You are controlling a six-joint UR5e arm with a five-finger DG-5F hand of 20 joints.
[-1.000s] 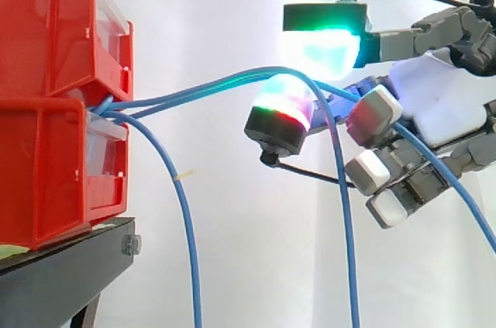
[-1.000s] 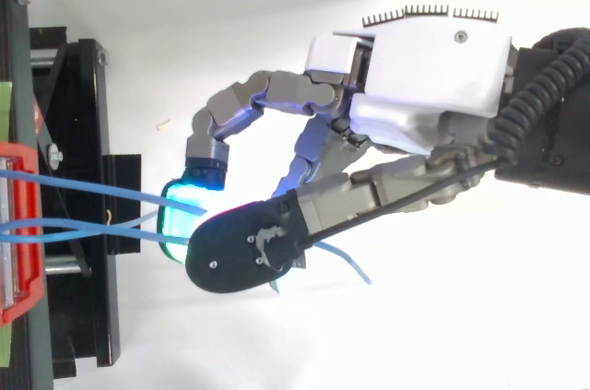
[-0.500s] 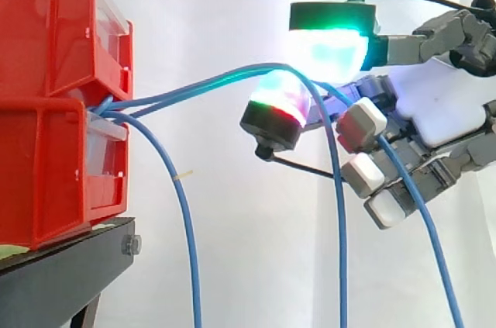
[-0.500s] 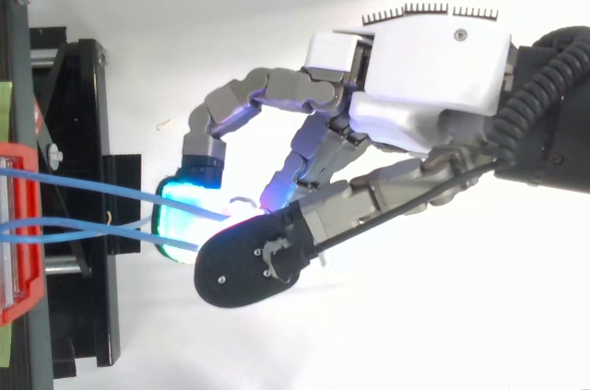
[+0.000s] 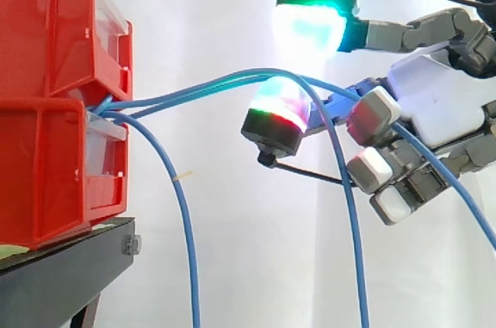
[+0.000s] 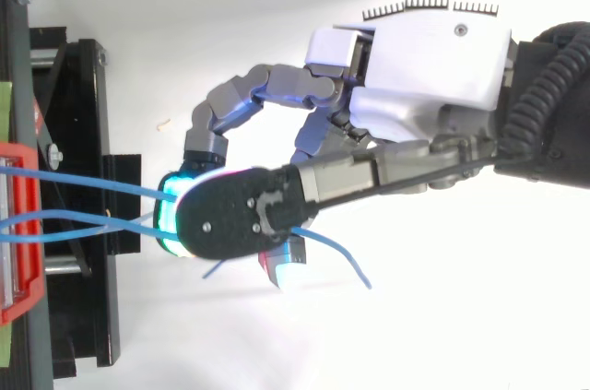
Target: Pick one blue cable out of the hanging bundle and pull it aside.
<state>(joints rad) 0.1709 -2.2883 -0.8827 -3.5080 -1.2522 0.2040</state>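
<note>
The stacked red plastic bins (image 5: 46, 165) are cut off by the left and top edges of the side view. The gap between them hides where the thin blue cables (image 5: 194, 89) begin. The cables' lower ends run off the bottom edge, and one leaves at the right edge. The grey-and-white robot hand (image 5: 442, 103) is cropped at the right edge. From above, its dark upper part covers the cables where they reach it, so contact there can perhaps not be judged. The black metal stand (image 5: 62, 266) is cut by the bottom edge.

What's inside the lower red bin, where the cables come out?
The blue cables come out over the front of the lower red bin, above its clear panel. Their ends inside cannot be seen: the bin's wall and the upper bin cover them.
</note>
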